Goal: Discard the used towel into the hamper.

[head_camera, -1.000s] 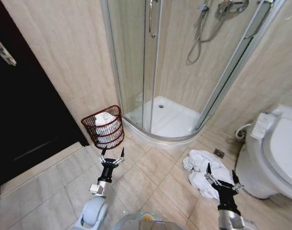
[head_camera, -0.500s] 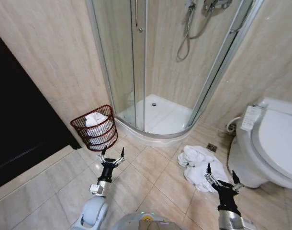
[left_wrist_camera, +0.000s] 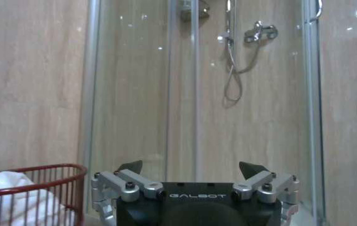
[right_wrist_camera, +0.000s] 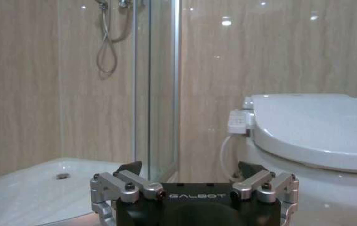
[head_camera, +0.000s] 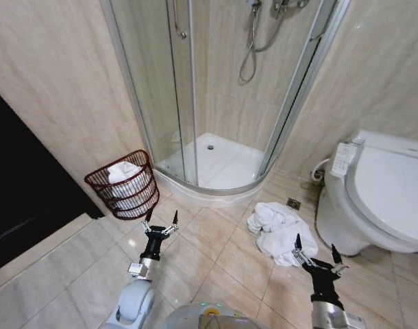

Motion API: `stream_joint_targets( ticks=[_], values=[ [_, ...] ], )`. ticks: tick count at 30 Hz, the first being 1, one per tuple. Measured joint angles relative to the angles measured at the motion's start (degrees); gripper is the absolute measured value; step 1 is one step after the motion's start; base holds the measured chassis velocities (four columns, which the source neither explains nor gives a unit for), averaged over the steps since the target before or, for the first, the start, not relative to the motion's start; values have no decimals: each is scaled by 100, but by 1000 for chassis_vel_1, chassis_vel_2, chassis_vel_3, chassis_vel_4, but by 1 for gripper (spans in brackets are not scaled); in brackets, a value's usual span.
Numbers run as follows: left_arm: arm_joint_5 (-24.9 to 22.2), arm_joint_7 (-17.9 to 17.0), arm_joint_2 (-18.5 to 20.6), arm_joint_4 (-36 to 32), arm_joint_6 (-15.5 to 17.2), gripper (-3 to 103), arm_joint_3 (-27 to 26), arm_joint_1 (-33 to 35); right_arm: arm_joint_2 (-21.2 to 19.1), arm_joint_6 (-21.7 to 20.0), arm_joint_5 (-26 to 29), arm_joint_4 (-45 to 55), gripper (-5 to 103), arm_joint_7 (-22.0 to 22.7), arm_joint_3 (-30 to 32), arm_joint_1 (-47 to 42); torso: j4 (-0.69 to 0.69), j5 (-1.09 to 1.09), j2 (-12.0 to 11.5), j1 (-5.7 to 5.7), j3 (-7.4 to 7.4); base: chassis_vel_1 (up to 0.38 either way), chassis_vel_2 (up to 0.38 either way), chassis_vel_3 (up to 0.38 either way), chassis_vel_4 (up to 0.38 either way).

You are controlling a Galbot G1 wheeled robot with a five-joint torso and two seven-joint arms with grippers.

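Note:
A crumpled white towel (head_camera: 277,232) lies on the tiled floor between the shower and the toilet. The hamper (head_camera: 124,185), a reddish-brown wire basket with white cloth inside, stands by the wall left of the shower; its rim (left_wrist_camera: 34,170) also appears in the left wrist view. My left gripper (head_camera: 160,223) is held up, open and empty, a little in front and to the right of the hamper. My right gripper (head_camera: 313,251) is open and empty too, just in front of the towel. Both show open jaws in the wrist views, left gripper (left_wrist_camera: 192,168) and right gripper (right_wrist_camera: 191,168).
A glass shower enclosure (head_camera: 216,89) with a white tray (head_camera: 219,164) stands straight ahead. A white toilet (head_camera: 384,192) with a side control panel is at the right. A dark doorway (head_camera: 24,185) is on the left. Beige floor tiles (head_camera: 209,253) lie between them.
The whole head view has shifted left and up, so the camera has turned right. The hamper, shower and towel sit further left in the picture. Both grippers keep the same raised, open pose.

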Motion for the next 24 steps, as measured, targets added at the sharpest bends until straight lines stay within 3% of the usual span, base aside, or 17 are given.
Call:
stream_joint_targets(
  ticks=[13, 24],
  values=[
    [-57, 56, 22, 116, -94, 100, 20, -106, 25, 34, -39, -57, 100, 42, 16, 7, -1, 0, -304, -60, -243, -25, -34, -33, -28],
    [-118, 59, 45, 182, -139, 100, 28, -204, 67, 115, -44, -160, 100, -89, 16, 18, 0, 0, -363, -90, -273, 0, 0, 0, 0]
  ],
)
